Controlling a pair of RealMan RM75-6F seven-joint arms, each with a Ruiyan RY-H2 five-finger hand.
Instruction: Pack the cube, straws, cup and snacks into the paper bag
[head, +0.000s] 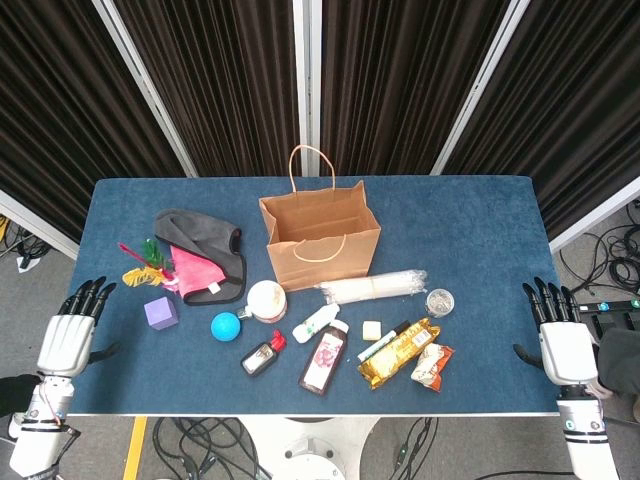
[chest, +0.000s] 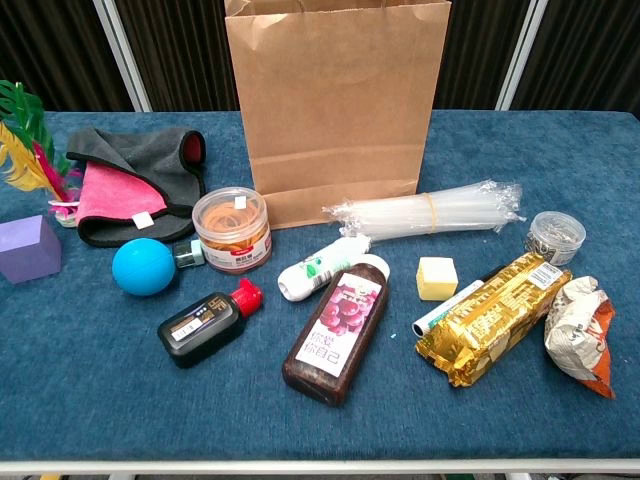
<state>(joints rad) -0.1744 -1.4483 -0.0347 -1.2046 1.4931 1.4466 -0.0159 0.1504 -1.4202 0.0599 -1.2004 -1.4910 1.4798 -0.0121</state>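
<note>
Centrally on the blue desk (head: 470, 215) the brown paper bag (head: 320, 238) stands upright and open, with the bundled straws (head: 372, 288) just at its 5 o'clock. Farther out, the purple cube (head: 161, 313) lies at 8 o'clock and the gold snack packet (head: 398, 352) at 5 o'clock. Both the left hand (head: 68, 338) and right hand (head: 563, 340) hover off the desk's side edges, fingers spread, holding nothing.

Even, bright overhead light is falling on the blue table (head: 470, 215), casting only soft, short shadows. Glare is glinting off the gold snack packet (chest: 495, 318) at four o'clock in the chest view. Both views are staying sharp.
</note>
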